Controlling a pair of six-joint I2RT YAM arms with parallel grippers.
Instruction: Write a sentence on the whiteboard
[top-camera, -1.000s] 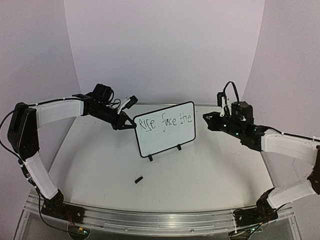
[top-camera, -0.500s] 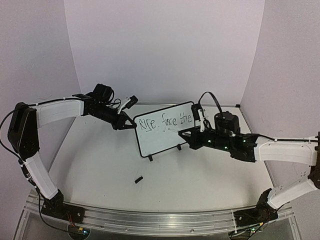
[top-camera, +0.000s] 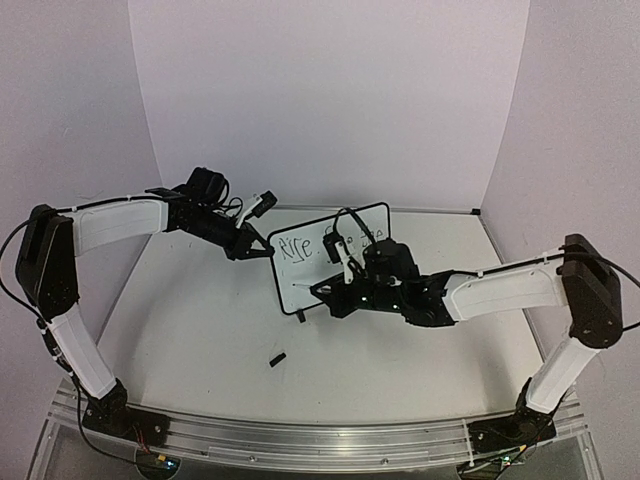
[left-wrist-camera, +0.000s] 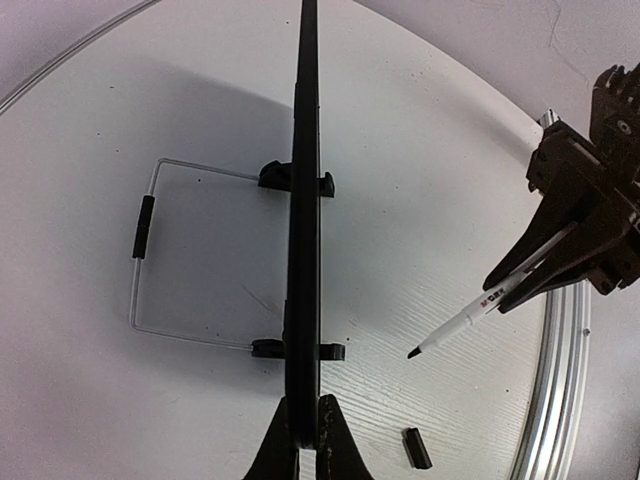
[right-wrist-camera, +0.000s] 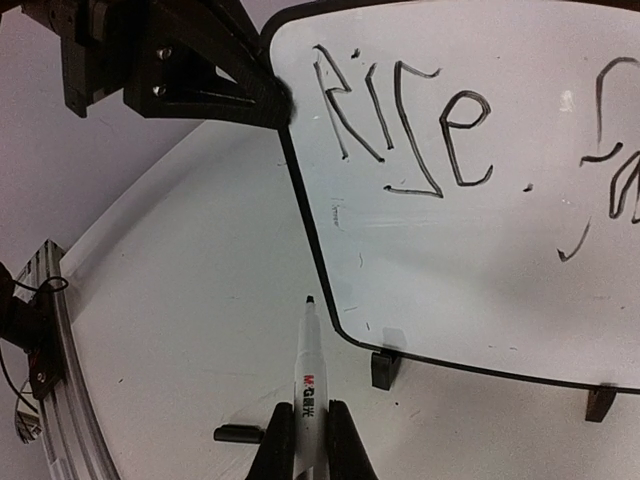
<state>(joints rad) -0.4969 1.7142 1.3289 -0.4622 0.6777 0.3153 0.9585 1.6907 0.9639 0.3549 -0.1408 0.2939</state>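
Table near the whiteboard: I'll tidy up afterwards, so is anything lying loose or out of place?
Yes: a small black piece, likely the marker's cap, lies loose on the table in front of the whiteboard, apart from the uncapped marker held in the right hand. Nothing looks spilled or damaged.

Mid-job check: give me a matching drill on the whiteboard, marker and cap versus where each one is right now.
Things:
1. whiteboard
2. marker
3. cap

Places:
a. lying loose on the table
b. edge clamped in the left gripper
c. held in the right gripper, tip bare

Pairs: 1-b, 2-c, 3-a
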